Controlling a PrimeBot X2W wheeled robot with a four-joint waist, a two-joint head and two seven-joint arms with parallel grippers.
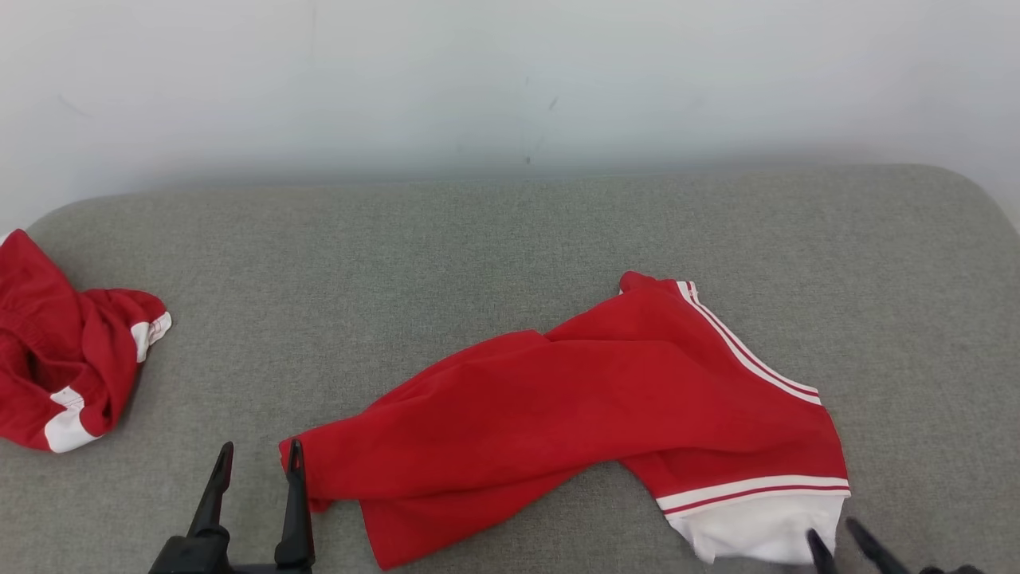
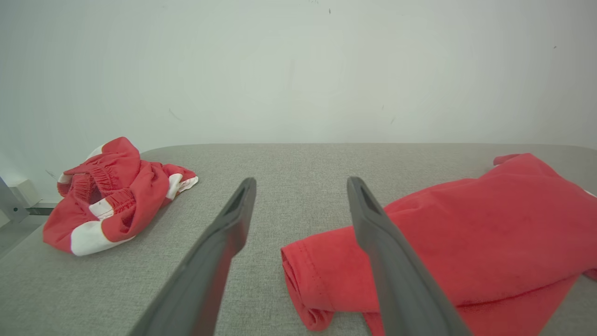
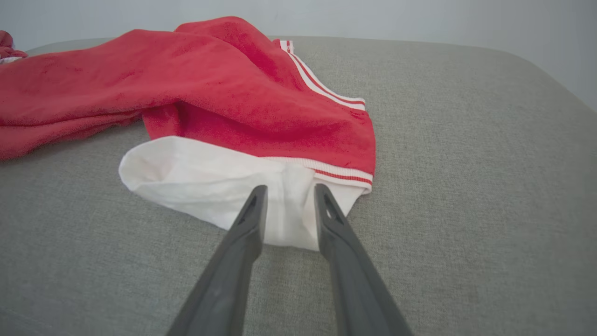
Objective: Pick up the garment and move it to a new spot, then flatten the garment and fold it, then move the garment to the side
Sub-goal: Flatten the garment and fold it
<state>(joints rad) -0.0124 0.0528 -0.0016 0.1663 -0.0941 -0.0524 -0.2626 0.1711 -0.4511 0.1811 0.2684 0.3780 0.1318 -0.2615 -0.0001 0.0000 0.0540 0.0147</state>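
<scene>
Near the table's (image 1: 478, 255) front edge, the garment (image 1: 598, 399) is lying crumpled, stretching from the middle toward the right. The right gripper (image 1: 833, 530) is standing narrowly parted at its white hem, apparently clamping nothing. The left gripper (image 1: 260, 446) is gaping wide just beside the red end. A shallow pinch is likely risking a slipped hem or catching a single layer. Open room is lying toward the back and right edges. A second garment (image 1: 64, 359) is crowding the left edge.

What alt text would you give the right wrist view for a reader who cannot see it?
The right tool, fingertips slightly parted, straddles a fold of the white hem of a red garment lying rumpled on a grey cushion; a pale wall stands behind.
</scene>
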